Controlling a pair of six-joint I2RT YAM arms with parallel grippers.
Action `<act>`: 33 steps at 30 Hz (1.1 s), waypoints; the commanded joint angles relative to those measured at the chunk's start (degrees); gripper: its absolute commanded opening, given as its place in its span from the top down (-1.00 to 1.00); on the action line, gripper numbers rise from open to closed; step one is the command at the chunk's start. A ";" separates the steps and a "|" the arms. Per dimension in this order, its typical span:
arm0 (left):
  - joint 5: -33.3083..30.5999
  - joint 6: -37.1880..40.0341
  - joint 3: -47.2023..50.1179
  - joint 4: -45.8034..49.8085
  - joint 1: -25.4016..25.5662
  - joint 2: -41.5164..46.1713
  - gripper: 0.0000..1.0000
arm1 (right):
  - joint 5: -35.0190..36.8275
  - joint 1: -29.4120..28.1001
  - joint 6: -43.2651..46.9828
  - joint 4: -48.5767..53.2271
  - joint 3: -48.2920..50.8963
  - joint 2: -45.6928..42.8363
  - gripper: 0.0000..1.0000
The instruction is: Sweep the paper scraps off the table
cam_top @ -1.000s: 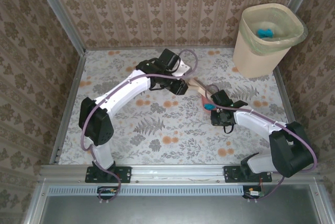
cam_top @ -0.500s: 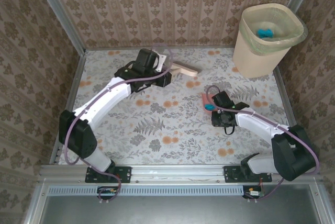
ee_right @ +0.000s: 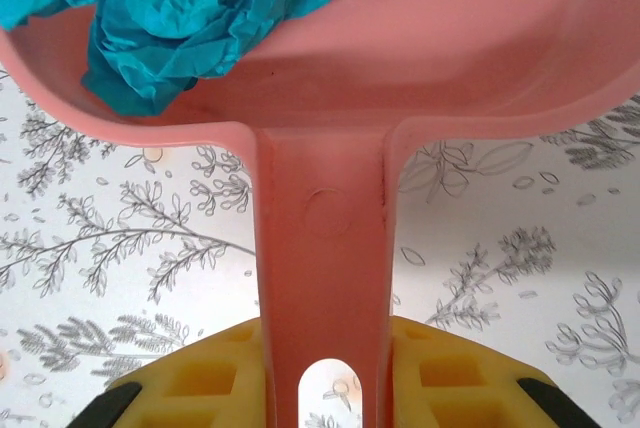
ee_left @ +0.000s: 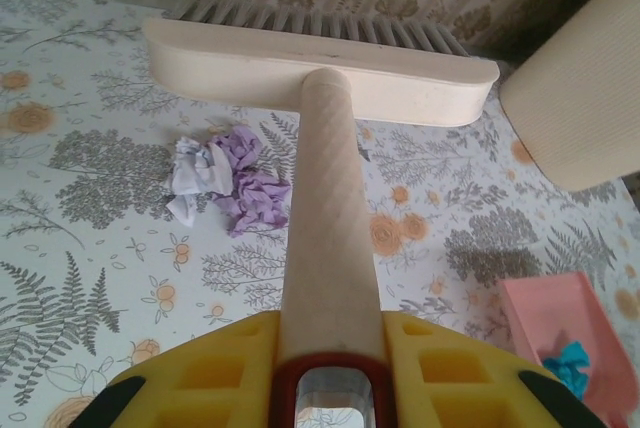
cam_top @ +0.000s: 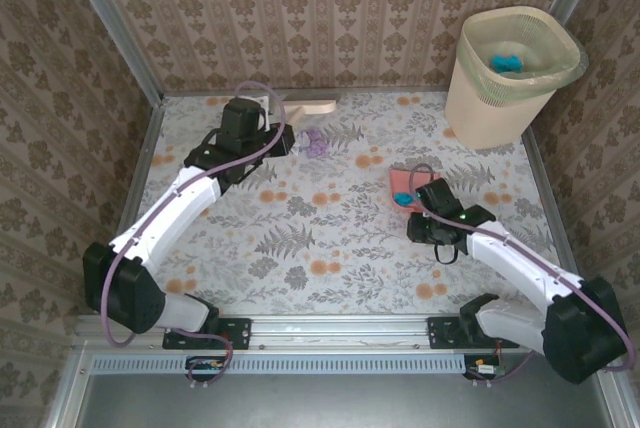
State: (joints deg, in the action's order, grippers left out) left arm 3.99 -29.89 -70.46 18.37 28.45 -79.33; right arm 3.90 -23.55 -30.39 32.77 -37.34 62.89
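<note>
The left pincer (ee_left: pixel 330 340), clamped on the brush (ee_left: pixel 320 63), held its head just beyond the paper scraps (ee_left: pixel 228 180), the pink dustpan (ee_left: pixel 545 316) lying well apart to their right.

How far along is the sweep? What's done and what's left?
Done: one teal scrap lies in the bin, and a teal wad sits in the dustpan. In hand: the left gripper holds the brush, and the right gripper holds the dustpan handle. Left: purple and white scraps on the table beside the brush handle.
</note>
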 commanded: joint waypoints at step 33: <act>3.74 -6.49 3.18 -6.45 -4.87 2.36 1.00 | 6.05 7.00 4.55 40.20 -94.91 38.76 1.00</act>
State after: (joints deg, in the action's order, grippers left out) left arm 6.66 -35.73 -67.11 15.75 24.10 -78.24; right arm 14.31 -19.99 -26.39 69.65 -124.14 97.84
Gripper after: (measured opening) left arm 0.253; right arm 0.263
